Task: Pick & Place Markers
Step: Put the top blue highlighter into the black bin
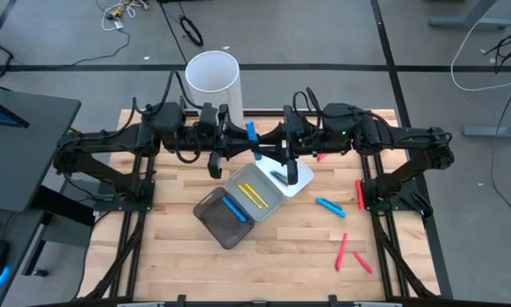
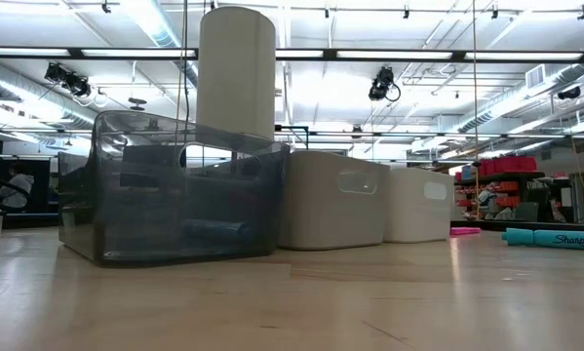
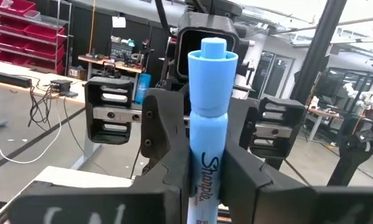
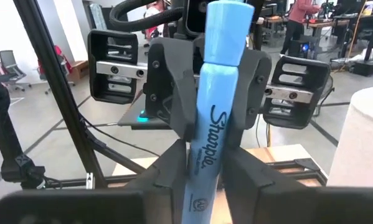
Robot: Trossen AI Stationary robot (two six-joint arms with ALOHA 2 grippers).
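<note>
Table point(image 1: 170, 264), butcher-block top, seen from above. I have both arms reaching inward from their sides, meeting over the middle at the far half.

Cylinder point(image 1: 212, 72), white, stands upright at the far edge, just left of centre.

Three trays sit in a diagonal row below the grippers:
- dark tray point(image 1: 214, 228), nearest me; in the low view its clear wall is in front
- grey tray point(image 1: 238, 177), touching it
- white tray point(image 1: 302, 181), farthest right; something dark lies in it, I cannot tell what

Left gripper point(image 3: 206, 165): fingers clamped on the held marker point(image 3: 211, 106), which stands upright, in the air above the grey tray.

Right gripper point(image 4: 205, 165): faces the left one, and its fingers lie against the same marker on both sides. Both grippers hold it together.

Other markers:
- yellow markers point(image 1: 253, 194), two, in the grey tray
- blue marker point(image 1: 235, 210), in the dark tray
- loose blue marker point(image 1: 329, 205), on the table right of the trays
- red markers point(image 1: 341, 251), scattered on the right half
</note>
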